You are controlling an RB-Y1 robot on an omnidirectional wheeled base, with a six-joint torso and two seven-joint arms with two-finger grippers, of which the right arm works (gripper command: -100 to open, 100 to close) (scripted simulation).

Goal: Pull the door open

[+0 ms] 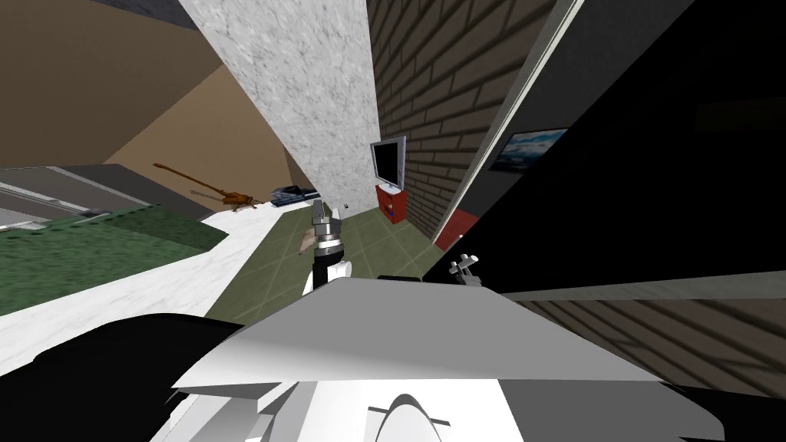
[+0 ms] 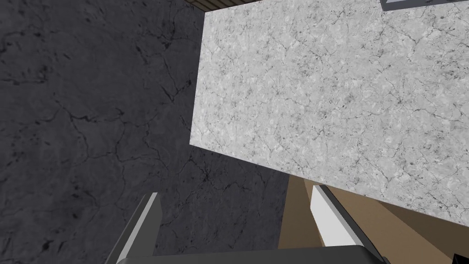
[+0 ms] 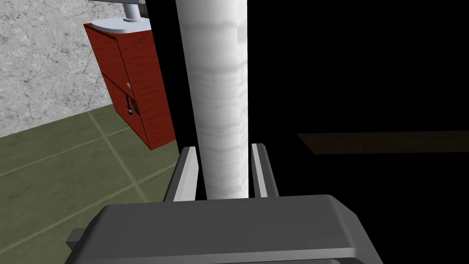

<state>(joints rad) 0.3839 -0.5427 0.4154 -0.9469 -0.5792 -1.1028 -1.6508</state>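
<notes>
With the right gripper [image 3: 223, 176] fingers pinching the pale upright handle [image 3: 215, 91] at one o'clock and the left gripper [image 2: 236, 224] fingers spread, we judge a steady pull toward six comes next.

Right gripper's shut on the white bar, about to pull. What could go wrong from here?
1. The right gripper pinches the round white bar between thin blades, so it may slip under the pull.
2. The red cabinet stands well beyond the bar, and even a wide swing should not strike it.
</notes>
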